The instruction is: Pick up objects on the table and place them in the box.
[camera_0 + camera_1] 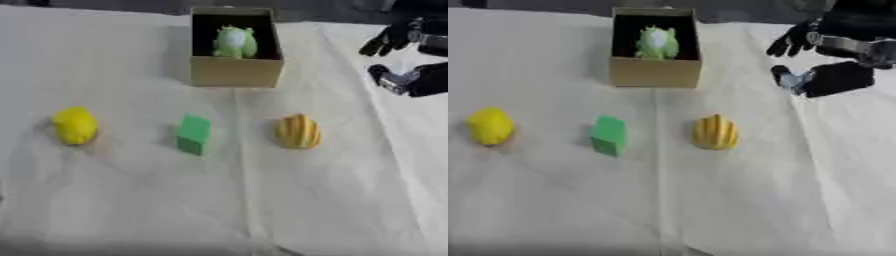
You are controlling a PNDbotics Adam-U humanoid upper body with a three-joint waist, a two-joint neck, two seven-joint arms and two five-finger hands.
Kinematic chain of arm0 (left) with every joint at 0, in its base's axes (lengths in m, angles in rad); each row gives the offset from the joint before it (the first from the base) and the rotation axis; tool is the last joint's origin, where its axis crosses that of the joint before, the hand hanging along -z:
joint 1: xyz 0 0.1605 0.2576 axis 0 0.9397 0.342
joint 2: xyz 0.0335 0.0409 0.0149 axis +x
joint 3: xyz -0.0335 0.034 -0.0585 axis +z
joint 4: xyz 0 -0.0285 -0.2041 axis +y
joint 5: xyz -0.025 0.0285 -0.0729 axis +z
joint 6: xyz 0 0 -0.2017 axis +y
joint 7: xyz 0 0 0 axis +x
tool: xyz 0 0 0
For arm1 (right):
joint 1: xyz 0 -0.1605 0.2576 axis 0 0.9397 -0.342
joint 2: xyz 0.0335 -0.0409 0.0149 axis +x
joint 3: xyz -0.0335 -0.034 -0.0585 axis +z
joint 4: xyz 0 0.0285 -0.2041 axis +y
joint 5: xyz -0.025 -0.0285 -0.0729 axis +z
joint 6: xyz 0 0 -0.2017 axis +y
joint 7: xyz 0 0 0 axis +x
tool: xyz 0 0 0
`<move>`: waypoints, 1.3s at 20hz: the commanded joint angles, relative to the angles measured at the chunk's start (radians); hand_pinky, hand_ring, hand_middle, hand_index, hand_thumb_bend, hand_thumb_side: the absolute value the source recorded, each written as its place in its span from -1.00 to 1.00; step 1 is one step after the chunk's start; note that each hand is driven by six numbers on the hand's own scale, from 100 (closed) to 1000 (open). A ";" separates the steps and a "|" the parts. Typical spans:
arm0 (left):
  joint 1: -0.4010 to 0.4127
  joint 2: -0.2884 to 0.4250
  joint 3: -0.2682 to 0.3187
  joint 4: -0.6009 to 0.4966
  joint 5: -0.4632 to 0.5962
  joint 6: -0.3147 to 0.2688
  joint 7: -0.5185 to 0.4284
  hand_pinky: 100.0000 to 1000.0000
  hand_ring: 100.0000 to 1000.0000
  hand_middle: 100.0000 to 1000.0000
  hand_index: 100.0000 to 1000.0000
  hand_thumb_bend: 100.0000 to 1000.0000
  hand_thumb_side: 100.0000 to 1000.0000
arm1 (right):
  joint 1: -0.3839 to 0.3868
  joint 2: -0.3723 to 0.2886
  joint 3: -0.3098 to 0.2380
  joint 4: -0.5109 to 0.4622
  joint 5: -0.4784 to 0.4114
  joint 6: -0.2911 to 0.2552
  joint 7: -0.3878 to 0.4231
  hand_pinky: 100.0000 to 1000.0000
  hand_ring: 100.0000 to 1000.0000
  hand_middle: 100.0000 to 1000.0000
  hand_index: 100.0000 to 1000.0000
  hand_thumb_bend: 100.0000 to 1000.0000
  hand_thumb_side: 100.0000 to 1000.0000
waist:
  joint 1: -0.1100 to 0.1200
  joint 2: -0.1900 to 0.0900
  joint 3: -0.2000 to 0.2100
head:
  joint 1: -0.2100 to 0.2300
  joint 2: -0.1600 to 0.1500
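Box: open, far centre, already holding a green toy.
Awaiting pickup, in a row, well apart: yellow toy, green block, striped toy.
Right hand: right of box, empty, fingers apparently relaxed downward.

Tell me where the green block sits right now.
The green block stands on the white cloth at the middle of the row, between the yellow toy on its left and the striped orange object on its right, nearer than the box.
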 commanded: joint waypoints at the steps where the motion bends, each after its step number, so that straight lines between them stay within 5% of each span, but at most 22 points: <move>1: -0.013 0.020 -0.003 -0.021 0.003 -0.001 -0.004 0.77 0.42 0.47 0.71 -0.46 0.17 | -0.050 0.037 0.011 0.070 0.035 -0.040 0.041 0.61 0.51 0.49 0.66 -1.00 0.28 | 0.002 -0.013 0.001 | -0.004 -0.005; 14: -0.019 0.014 -0.005 -0.021 0.008 -0.002 -0.009 0.78 0.42 0.48 0.71 -0.47 0.17 | -0.152 0.177 0.073 0.200 0.094 -0.137 0.135 0.63 0.56 0.51 0.66 -0.94 -0.05 | 0.002 -0.016 0.007 | -0.017 0.011; 26: -0.022 0.009 -0.004 -0.021 0.009 -0.003 -0.009 0.78 0.42 0.48 0.71 -0.48 0.17 | -0.075 0.099 0.089 0.043 0.147 -0.122 0.098 0.65 0.59 0.54 0.68 -0.72 0.09 | -0.001 -0.014 0.012 | -0.017 0.011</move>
